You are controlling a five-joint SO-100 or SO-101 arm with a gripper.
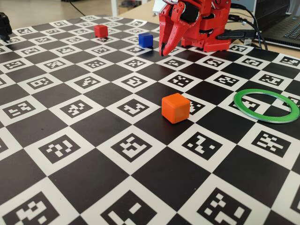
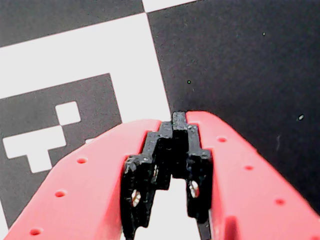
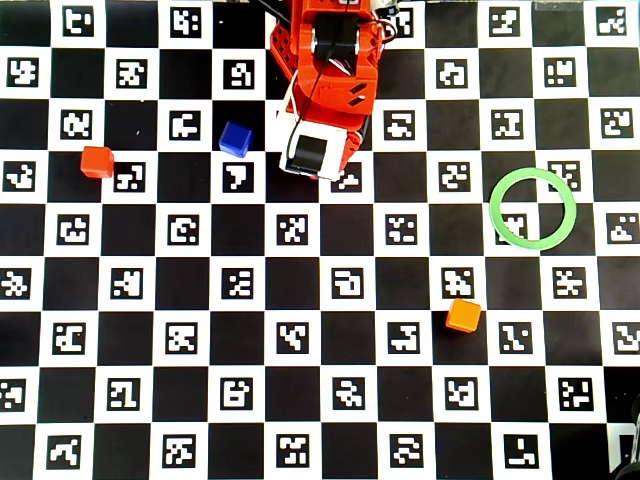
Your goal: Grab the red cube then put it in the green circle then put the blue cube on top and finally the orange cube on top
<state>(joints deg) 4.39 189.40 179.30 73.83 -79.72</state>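
The red cube (image 1: 100, 31) (image 3: 97, 161) sits far back left on the board. The blue cube (image 1: 146, 40) (image 3: 235, 139) stands to its right. The orange cube (image 1: 176, 108) (image 3: 463, 315) rests near the middle of the fixed view. The green circle (image 1: 237, 102) (image 3: 495, 208) lies flat at the right with nothing inside it. My red gripper (image 1: 162, 52) (image 2: 179, 117) points down just right of the blue cube, shut on nothing. The wrist view shows only board under the tips. In the overhead view the arm (image 3: 325, 90) hides the fingertips.
The board is a black and white checker mat (image 1: 93, 187) printed with markers. A laptop (image 1: 281, 23) and cables lie behind the arm's base at the back right. A black object (image 1: 4, 26) stands at the far left edge.
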